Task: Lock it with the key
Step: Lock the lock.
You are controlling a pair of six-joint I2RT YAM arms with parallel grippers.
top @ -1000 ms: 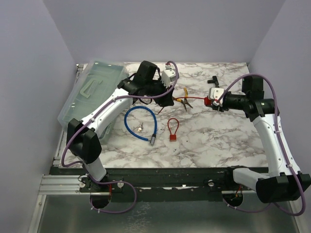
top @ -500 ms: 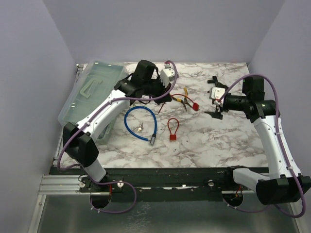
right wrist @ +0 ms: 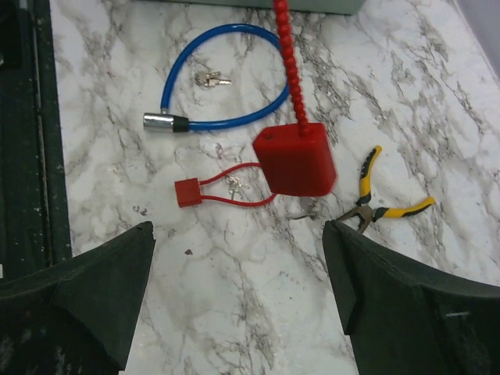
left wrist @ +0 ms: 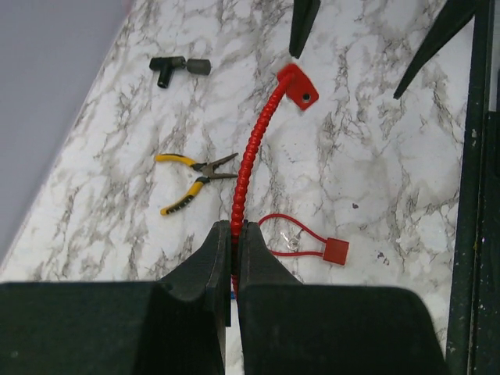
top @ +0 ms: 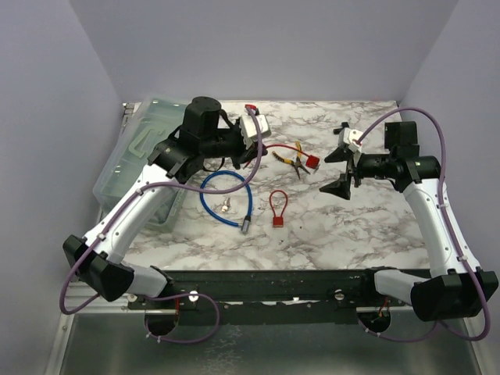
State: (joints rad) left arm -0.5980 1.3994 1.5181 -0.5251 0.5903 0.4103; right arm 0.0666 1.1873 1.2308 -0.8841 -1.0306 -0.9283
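My left gripper [left wrist: 232, 234] is shut on a red ribbed cable [left wrist: 248, 160]. At the cable's far end sits a red lock body [right wrist: 295, 160], also seen from above [top: 311, 162]. Whether the body touches the table I cannot tell. My right gripper [right wrist: 238, 230] stands wide open just short of the lock body, holding nothing; from above it [top: 341, 162] is right of the body. A small key [left wrist: 291, 241] lies inside the loop of a small red padlock [top: 277, 211]. More keys [right wrist: 211, 78] lie inside a blue cable lock [top: 226, 195].
Yellow-handled pliers [top: 293, 162] lie beside the red lock body. A small black part [left wrist: 176, 69] lies at the far side of the marble table [top: 351, 234]. A clear plastic bin [top: 144, 148] stands at the left edge.
My right gripper has opened and let go of the red lock body. My left gripper has shut on the ribbed cable and moved up.
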